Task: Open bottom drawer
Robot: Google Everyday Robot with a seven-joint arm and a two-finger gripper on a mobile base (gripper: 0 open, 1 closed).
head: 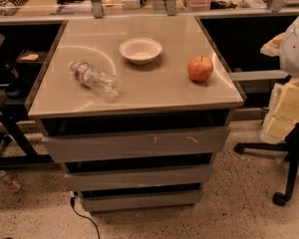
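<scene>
The bottom drawer (142, 199) is the lowest and narrowest of three grey fronts under the table top, plain and handleless, sitting just above the floor. Above it are the mid-sized front (139, 177) and the widest front (134, 144), which has pale scratch marks. A dark gap shows above each front. My gripper (285, 109) is a cream-coloured shape at the right edge of the camera view, higher than the top drawer, well to the right of the drawers and apart from them. The white arm (296, 44) rises above it.
On the beige table top (154, 88) lie a plastic bottle (94, 77), a white bowl (140, 50) and a red apple (200, 68). A black chair base (284, 153) stands at the right. A cable (82, 215) runs on the floor at the lower left of the drawers. A cluttered bench sits behind.
</scene>
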